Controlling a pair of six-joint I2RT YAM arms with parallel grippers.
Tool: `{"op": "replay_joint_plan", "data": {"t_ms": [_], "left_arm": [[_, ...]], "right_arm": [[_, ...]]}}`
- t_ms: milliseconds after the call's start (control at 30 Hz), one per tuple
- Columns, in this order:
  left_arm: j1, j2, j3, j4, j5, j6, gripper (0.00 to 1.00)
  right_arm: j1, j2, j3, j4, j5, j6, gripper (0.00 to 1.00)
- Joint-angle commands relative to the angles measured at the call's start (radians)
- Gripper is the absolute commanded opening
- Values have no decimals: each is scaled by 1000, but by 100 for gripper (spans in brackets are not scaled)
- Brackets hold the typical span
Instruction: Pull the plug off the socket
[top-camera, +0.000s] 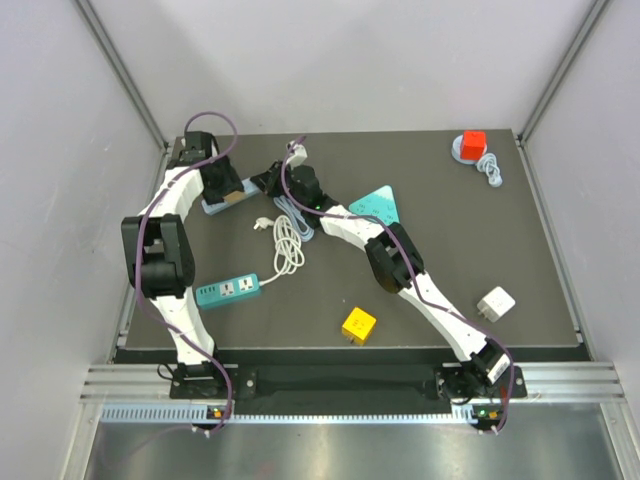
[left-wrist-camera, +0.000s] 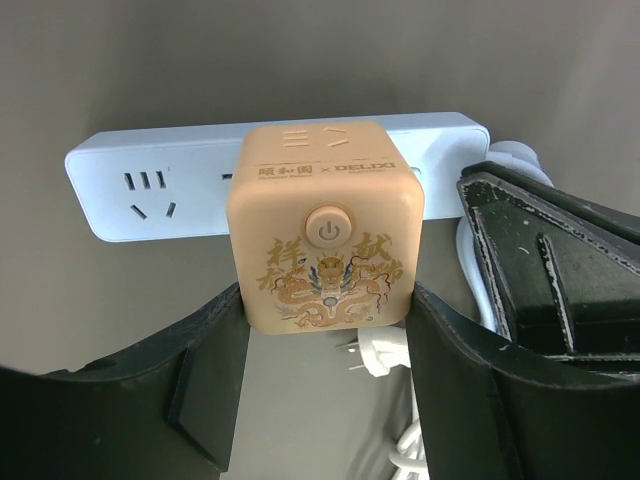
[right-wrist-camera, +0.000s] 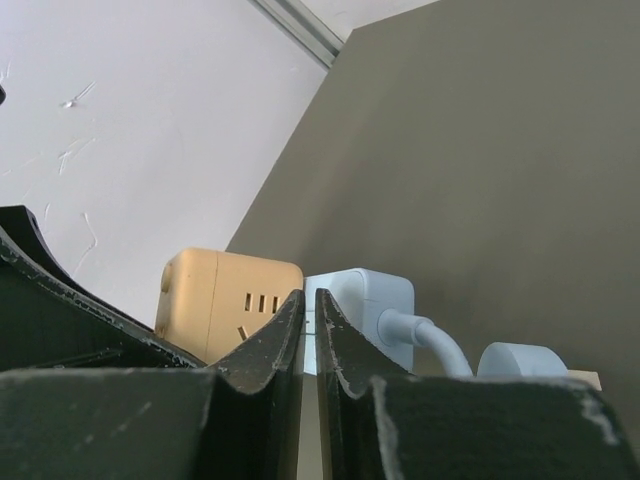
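Observation:
A tan cube plug (left-wrist-camera: 325, 220) with a dragon print and a power button sits plugged into a pale blue power strip (left-wrist-camera: 150, 180) at the table's back left (top-camera: 215, 207). My left gripper (left-wrist-camera: 328, 310) has a finger against each lower side of the cube and is shut on it. My right gripper (right-wrist-camera: 310, 305) is shut with only a thin slit between the fingers, empty, its tips at the strip's cable end (right-wrist-camera: 365, 300), right beside the cube (right-wrist-camera: 215, 295). In the top view the two grippers meet over the strip, left (top-camera: 228, 185) and right (top-camera: 272, 185).
A loose white cable (top-camera: 288, 240) with its plug (left-wrist-camera: 375, 352) lies just in front of the strip. A teal power strip (top-camera: 228, 290), a yellow cube (top-camera: 358, 324), a white adapter (top-camera: 495, 303), a teal triangular piece (top-camera: 378, 204) and a red block (top-camera: 472, 145) lie around.

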Motion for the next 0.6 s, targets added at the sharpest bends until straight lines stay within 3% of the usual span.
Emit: {"op": "replay_joint_plan", "data": {"t_ms": [0, 433, 567], "left_arm": [[-11, -32, 23, 31, 128, -30, 0], [-20, -99, -9, 14, 231, -41, 0], [-21, -123, -20, 4, 196, -26, 0]], "right_arm": [[51, 43, 51, -12, 0, 37, 8], [27, 70, 48, -114, 16, 194, 2], [-2, 73, 27, -56, -25, 241, 5]]}}
